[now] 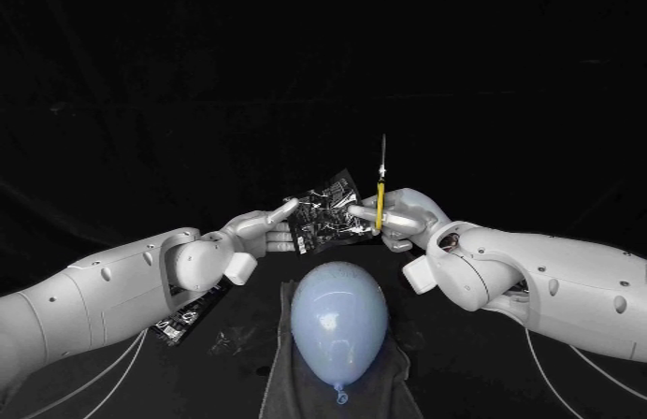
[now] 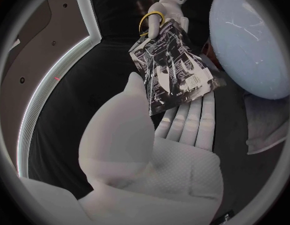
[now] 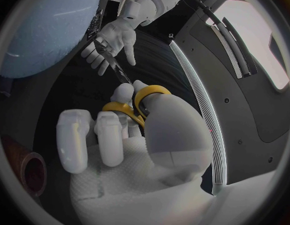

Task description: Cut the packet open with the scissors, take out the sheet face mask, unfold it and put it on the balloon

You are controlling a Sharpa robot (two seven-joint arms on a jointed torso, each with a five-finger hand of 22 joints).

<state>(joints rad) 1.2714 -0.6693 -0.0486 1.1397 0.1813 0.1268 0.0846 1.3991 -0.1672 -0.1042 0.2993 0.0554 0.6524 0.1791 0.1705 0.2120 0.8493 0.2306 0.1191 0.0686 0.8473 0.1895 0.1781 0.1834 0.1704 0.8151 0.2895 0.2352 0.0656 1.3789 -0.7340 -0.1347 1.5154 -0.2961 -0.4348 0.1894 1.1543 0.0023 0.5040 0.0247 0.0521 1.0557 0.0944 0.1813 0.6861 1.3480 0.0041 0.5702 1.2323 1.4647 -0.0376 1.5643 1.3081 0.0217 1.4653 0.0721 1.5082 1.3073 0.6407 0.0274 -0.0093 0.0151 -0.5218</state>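
Observation:
My right hand pinches a dark, shiny printed packet (image 1: 328, 215) and holds it up above the table; in the left wrist view the packet (image 2: 172, 67) sits between the thumb and the flat fingers (image 2: 189, 116) of my open left hand. My right hand (image 1: 405, 221) grips yellow-handled scissors (image 1: 381, 190) right beside the packet's right edge, with the blades pointing up and away. The handles (image 3: 135, 104) wrap round the right hand's fingers. I cannot tell whether the blades touch the packet. The pale blue balloon (image 1: 340, 321) lies below both hands, knot towards me.
A dark cloth (image 1: 286, 368) lies under the balloon. Another dark printed packet (image 1: 183, 323) lies on the table under my left forearm, with a small dark scrap (image 1: 222, 344) beside it. A round reddish object (image 3: 32, 177) sits near my right wrist.

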